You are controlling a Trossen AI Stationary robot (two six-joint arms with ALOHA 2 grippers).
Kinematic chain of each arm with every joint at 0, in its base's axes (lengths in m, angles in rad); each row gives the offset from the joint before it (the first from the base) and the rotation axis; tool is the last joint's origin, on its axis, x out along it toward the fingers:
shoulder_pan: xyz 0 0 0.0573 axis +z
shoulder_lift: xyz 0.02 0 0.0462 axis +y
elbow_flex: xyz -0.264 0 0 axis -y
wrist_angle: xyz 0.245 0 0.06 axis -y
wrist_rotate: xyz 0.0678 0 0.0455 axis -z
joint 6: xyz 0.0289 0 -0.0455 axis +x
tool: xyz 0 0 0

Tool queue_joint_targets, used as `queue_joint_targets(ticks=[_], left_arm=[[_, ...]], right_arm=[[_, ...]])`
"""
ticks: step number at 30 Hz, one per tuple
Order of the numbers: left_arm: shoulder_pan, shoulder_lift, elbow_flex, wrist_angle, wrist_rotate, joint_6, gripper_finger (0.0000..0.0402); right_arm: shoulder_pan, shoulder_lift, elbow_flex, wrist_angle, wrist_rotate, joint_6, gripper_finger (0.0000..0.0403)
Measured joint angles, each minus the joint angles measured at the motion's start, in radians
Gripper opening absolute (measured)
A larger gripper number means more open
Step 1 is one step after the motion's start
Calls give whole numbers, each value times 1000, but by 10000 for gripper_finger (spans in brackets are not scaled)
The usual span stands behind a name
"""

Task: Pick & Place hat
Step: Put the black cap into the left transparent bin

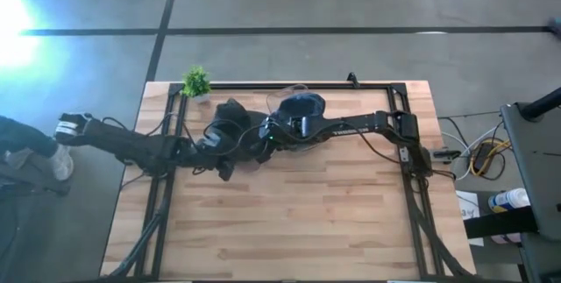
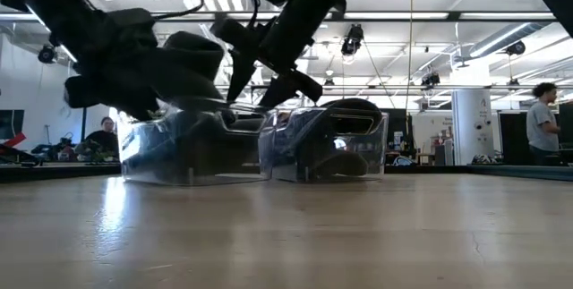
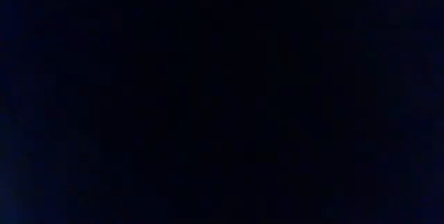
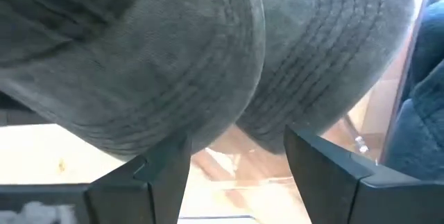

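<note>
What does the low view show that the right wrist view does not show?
Only the low view shows two clear bins side by side, and people in the room behind. Only the right wrist view shows the stitched brim of the grey hat up close, just beyond the open right gripper. Both show a hat at the bins and wooden table.

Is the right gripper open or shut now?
Open. In the right wrist view the right gripper's two dark fingers stand apart, just before the grey stitched fabric hat, not clamping it.

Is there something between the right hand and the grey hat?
Nothing visible. The right hand is open right in front of the grey hat's brim, with only clear space between its fingers and the brim.
</note>
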State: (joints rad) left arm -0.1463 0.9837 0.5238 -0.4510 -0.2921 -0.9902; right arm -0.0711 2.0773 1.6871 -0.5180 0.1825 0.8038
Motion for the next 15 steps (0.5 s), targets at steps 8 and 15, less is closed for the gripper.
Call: queue_joint_targets(ticks=[8,15], left_arm=[[-2,0,-19,-20,21,-46,140],[-5,-2,-19,-20,13,-34,140]], right_arm=[[58,-35,121,17,48,-94,226],[67,0,265,67,81,-307,226]])
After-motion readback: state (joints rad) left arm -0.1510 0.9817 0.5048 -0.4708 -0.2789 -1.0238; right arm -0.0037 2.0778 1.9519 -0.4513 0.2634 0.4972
